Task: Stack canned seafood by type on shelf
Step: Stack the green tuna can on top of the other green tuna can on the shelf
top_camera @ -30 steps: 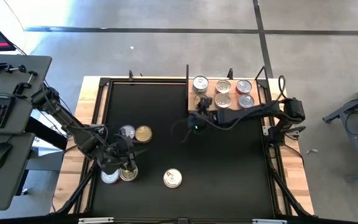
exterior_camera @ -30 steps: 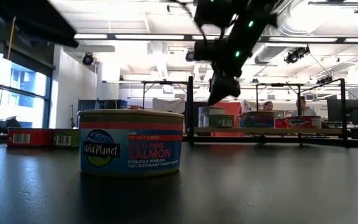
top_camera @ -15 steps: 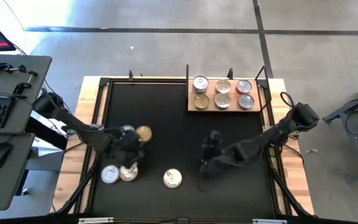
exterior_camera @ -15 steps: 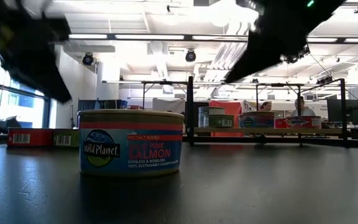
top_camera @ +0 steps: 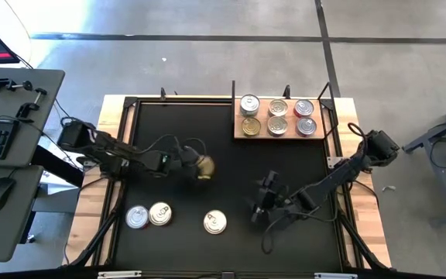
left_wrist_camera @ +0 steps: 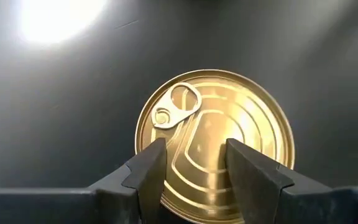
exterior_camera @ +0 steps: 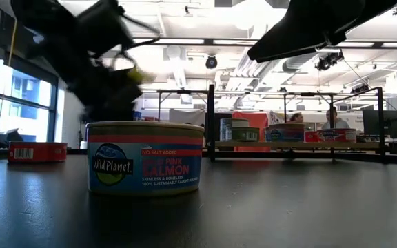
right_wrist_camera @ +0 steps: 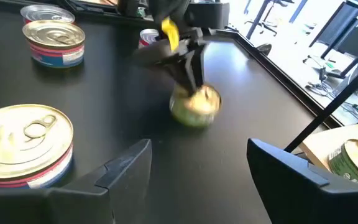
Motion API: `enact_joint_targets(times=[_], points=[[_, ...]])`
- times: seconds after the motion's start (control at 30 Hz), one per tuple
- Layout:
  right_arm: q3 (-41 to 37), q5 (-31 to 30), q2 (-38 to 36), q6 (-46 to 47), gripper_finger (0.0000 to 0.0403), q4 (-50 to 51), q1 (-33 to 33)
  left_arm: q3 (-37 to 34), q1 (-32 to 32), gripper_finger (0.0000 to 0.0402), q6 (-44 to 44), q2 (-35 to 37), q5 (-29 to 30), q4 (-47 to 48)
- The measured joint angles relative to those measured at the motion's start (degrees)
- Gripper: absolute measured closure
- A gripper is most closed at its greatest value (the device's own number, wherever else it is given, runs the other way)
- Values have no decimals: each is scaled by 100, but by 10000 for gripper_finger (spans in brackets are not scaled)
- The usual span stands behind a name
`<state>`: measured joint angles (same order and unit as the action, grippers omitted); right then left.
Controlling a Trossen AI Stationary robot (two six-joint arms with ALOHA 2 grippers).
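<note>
A gold tin [top_camera: 204,167] stands lid up on the black mat, left of its middle. My left gripper [top_camera: 190,164] reaches it from the table's left, open, with its fingertips over the tin's lid [left_wrist_camera: 229,118]. My right gripper [top_camera: 263,200] hangs open over the mat right of the middle, facing the gold tin [right_wrist_camera: 196,106] and touching nothing. Three more tins sit near the front edge: two silver-lidded [top_camera: 136,217] [top_camera: 159,214] and a salmon tin [top_camera: 215,223]. The wooden shelf [top_camera: 258,135] at the far right carries several tins [top_camera: 277,116]. My left gripper comes slanting down from the table's left, and its open fingers [left_wrist_camera: 154,174] lie over the left part of the gold tin's lid and rim [left_wrist_camera: 188,208]. The fingers hide the place of contact, so I cannot tell which part they touch. The tin stays lid up on the mat.
A red-sided tin [right_wrist_camera: 148,37] stands behind my left gripper, under that arm in the high view. Black frame posts [top_camera: 233,89] edge the shelf. Bare mat [top_camera: 231,186] lies between the two grippers. A keyboard and mouse sit on a desk [top_camera: 6,139] left of the table.
My left gripper has swung from the two front-left tins toward the far and right edges and sunk onto the gold tin, which has slid a little toward the right. My right gripper has swept from beside the shelf toward the near edge and turned toward the left.
</note>
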<state>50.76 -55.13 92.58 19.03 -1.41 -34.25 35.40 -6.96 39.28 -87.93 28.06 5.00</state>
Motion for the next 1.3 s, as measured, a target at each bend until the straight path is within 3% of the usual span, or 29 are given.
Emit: enact_joint_targets(times=[0.1,0.2,0.43,0.6,0.73,0.87,0.97,1.17,1.3], points=[[0,0,0,-7,147,2,36,-20,-3,241,-1184,-160,-1226,-1627],[0,2,0,0,147,10,52,240,-168,241,-1820,-69,-1967,-2142],[0,67,0,159,147,11,52,706,-778,241,-2745,96,-1342,-1099],[0,1331,0,217,147,419,89,704,-936,241,-3544,-246,-1457,-1666],[0,1994,0,1205,147,1425,104,859,-805,241,-4054,-795,-1826,-2326],[-4,1856,45,2400,147,2234,185,1541,-736,241,-4966,-1494,-1895,-2118],[-7,1778,97,2597,147,2255,175,2204,-724,241,-5523,-2028,-1922,-1504],[-7,1623,140,2107,147,1716,24,3394,-719,245,-6244,-2755,-1854,37],[-7,1120,140,1318,147,1293,-277,3721,-719,284,-6486,-2941,-1830,257]])
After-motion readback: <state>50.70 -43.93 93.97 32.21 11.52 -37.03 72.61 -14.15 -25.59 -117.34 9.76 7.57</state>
